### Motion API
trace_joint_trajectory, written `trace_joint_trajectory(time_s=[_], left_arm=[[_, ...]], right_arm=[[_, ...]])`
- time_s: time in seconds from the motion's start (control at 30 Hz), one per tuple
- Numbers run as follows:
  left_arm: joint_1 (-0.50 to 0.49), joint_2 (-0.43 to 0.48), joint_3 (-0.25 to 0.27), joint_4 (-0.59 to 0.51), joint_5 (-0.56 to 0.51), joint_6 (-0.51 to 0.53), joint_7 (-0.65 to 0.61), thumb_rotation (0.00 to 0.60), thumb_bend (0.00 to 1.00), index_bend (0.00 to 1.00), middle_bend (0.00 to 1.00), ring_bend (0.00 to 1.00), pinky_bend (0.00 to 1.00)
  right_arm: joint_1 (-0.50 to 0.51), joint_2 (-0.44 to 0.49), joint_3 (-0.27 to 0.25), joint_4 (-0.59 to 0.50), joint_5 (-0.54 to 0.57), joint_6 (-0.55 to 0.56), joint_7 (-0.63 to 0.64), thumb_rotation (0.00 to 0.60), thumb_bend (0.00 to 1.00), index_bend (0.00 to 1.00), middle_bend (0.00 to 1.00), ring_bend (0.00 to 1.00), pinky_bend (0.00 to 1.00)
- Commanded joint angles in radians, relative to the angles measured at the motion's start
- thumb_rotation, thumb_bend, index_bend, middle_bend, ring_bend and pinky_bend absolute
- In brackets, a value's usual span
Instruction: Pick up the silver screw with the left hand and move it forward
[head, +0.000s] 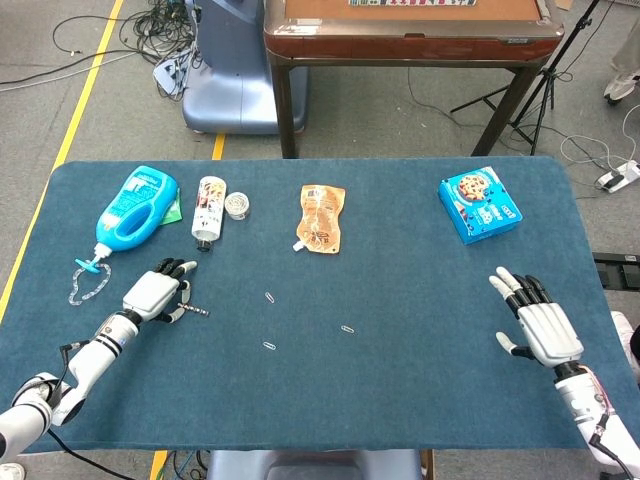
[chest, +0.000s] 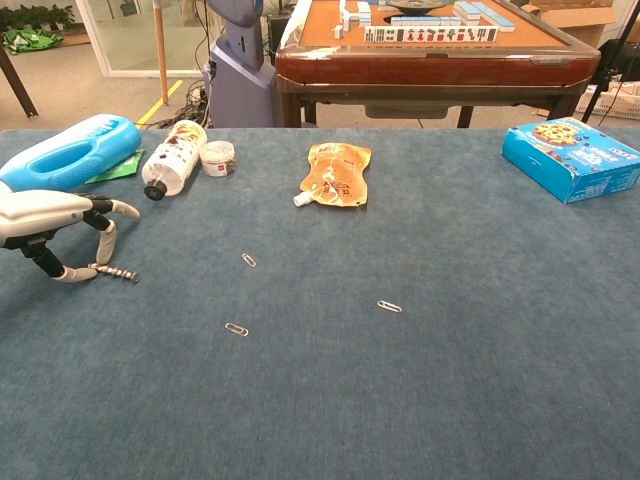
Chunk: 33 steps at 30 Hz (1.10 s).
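Lying on the blue bench (head: 400, 390) near its left edge, the silver screw (chest: 118, 272) stretches left to right, its near end between the fingertips (chest: 104, 247) of the left hand (head: 153, 294) and its tip pointing toward the bench's middle. That hand pinches the screw low over the cloth, palm down, forearm angled back to the near-left corner. The screw looks barely raised, if at all. The right hand (head: 540, 325) hovers near the right edge, well apart, fingers spread, holding nothing. 3 paper clips (chest: 237, 329) lie mid-bench
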<state>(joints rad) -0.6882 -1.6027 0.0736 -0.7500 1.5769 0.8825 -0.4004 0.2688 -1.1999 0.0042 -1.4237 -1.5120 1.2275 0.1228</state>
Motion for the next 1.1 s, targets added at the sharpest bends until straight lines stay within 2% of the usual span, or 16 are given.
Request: trace_joint_trajectory(time_s=[0.03, 0.43, 1.1], left_arm=[[0.0, 0.001, 0.0, -0.002, 0.0, 0.001, 0.003, 0.6, 0.37, 0.58, 0.0, 0.0, 0.0], [0.01, 0.03, -0.016, -0.053, -0.023, 0.015, 0.061, 0.6, 0.38, 0.64, 0.0, 0.0, 0.0], [0.034, 0.141, -0.069, -0.263, -0.107, 0.022, 0.246, 0.6, 0.43, 0.7, 0.0, 0.0, 0.0]], right_arm=[[0.0, 0.0, 0.0, 0.0, -0.001, 0.0, 0.001, 0.6, 0.3, 0.0, 0.0, 0.0, 0.0], [0.0, 0.001, -0.002, -0.001, -0.007, 0.001, 0.005, 0.6, 0.31, 0.0, 0.0, 0.0, 0.0], [0.003, 0.009, -0.003, -0.003, -0.017, 0.003, 0.028, 0.6, 0.31, 0.0, 0.0, 0.0, 0.0]])
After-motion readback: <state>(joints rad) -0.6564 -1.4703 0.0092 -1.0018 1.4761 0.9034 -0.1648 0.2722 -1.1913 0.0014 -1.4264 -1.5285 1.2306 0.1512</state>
